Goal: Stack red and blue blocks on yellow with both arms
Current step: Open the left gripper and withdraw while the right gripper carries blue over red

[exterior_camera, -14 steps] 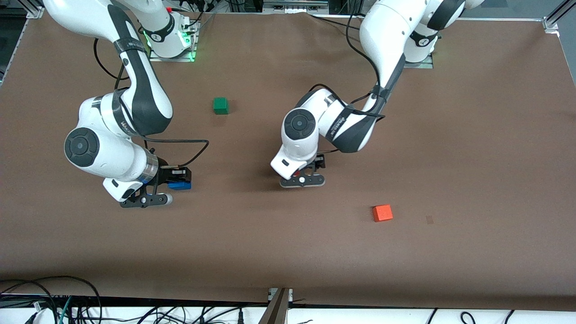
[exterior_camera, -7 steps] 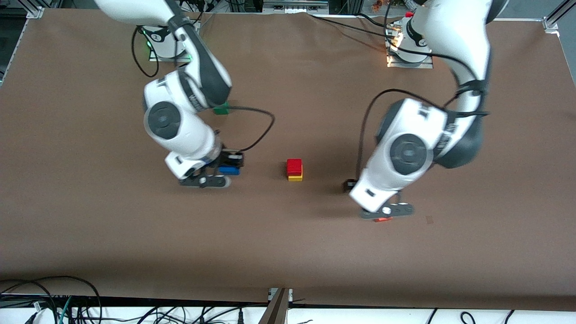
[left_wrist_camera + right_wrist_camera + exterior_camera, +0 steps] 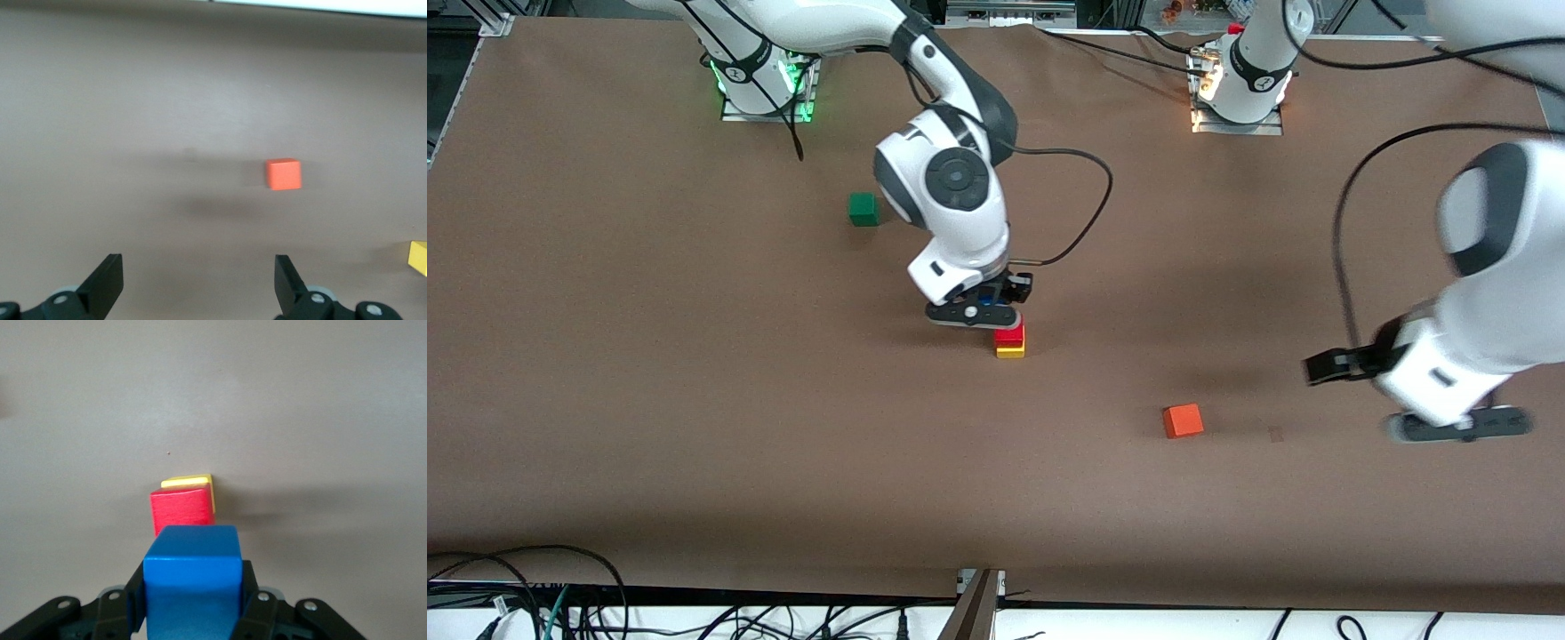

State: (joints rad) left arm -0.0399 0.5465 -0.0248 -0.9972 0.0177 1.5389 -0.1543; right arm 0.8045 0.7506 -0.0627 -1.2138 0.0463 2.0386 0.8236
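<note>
Nearby, orange cube (image 3: 1183, 420) and green cube (image 3: 863, 209) (well apart), right gripper (image 3: 985, 307) clamping blue block (image 3: 192, 577), left gripper (image 3: 200, 293) wide.

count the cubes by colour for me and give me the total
Red cube: 1
Yellow cube: 1
Blue cube: 1
Green cube: 1
Orange cube: 1
Total: 5

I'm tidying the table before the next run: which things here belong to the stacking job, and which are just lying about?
In the job: blue block held by the right gripper over the stack; red block on the yellow block; left gripper, open, moving away.

Lying about: orange cube; green cube.
</note>
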